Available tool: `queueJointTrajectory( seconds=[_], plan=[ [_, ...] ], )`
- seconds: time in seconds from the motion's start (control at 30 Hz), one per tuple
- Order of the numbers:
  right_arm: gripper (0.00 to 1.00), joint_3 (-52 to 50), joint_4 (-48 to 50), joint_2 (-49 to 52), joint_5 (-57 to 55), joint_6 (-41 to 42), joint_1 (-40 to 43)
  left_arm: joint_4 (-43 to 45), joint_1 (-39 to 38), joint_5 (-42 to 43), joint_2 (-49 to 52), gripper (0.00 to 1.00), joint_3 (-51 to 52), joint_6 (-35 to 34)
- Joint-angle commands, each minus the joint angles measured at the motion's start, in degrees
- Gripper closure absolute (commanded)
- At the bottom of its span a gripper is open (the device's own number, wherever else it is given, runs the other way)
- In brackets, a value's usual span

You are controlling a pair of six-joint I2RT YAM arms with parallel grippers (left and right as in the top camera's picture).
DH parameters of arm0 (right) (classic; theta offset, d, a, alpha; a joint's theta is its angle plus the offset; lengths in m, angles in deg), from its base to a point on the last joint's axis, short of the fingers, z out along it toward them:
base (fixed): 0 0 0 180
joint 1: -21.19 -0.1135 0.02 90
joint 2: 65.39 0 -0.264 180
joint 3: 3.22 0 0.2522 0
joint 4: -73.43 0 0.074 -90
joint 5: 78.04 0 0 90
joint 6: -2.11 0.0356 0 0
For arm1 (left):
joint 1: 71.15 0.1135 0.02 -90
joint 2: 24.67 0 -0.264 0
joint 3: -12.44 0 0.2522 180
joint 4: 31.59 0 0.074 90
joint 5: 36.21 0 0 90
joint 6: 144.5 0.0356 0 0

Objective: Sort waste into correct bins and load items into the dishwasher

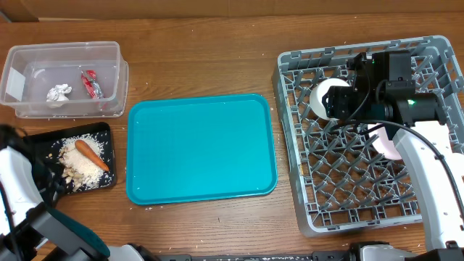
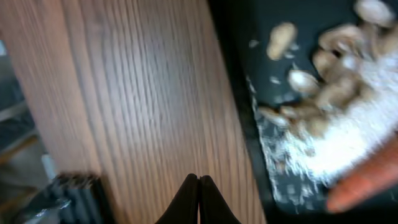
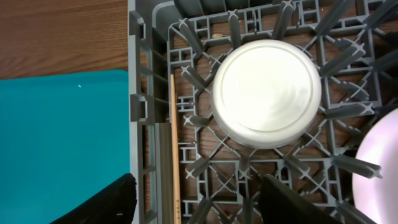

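Note:
The clear tub (image 1: 65, 54) at the back left holds a red wrapper (image 1: 90, 85) and a silvery wrapper (image 1: 59, 93). The black tray (image 1: 40, 145) holds rice (image 1: 87, 168), a carrot (image 1: 92, 154) and nut shells (image 1: 71, 174); rice (image 2: 348, 137), carrot (image 2: 367, 186) and shells (image 2: 311, 81) also show in the left wrist view. My left gripper (image 2: 199, 190) is shut and empty over bare wood beside that tray. The grey rack (image 1: 297, 138) holds an upside-down white bowl (image 3: 267, 93), a chopstick (image 3: 175, 149) along its wall and a plate (image 3: 380, 171). My right gripper (image 3: 205, 208) is open and empty above the rack.
The teal tray (image 1: 201, 148) lies in the middle of the table, its edge close to the rack's left wall (image 3: 140, 106). Loose rice grains lie on the wood around the black tray. My left arm (image 1: 22, 188) is at the front left corner.

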Motion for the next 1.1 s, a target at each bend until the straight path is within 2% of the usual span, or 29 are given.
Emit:
queueJointTrajectory(
  seconds=[0.0,0.2,0.53,1.07],
  plan=[
    [0.34,1.53,0.31,-0.17,-1.07,-0.17,-0.15,5.09,3.02,-1.18,-0.28,0.96,6.32,-1.27],
    [0.34,1.53,0.26,-0.17,-1.05,-0.17,-0.15,12.04,4.81,-1.29,-0.28,0.96,11.87,-1.2],
    [0.34,1.53,0.26,-0.17,-1.25,-0.17,-0.15,24.2,4.87,-2.23,-0.17,0.96,15.63,-1.25],
    [0.34,1.53,0.22,-0.17,-1.22,-0.17,-0.15,32.76,4.87,10.25,4.57,0.96,15.67,0.52]
  ],
)
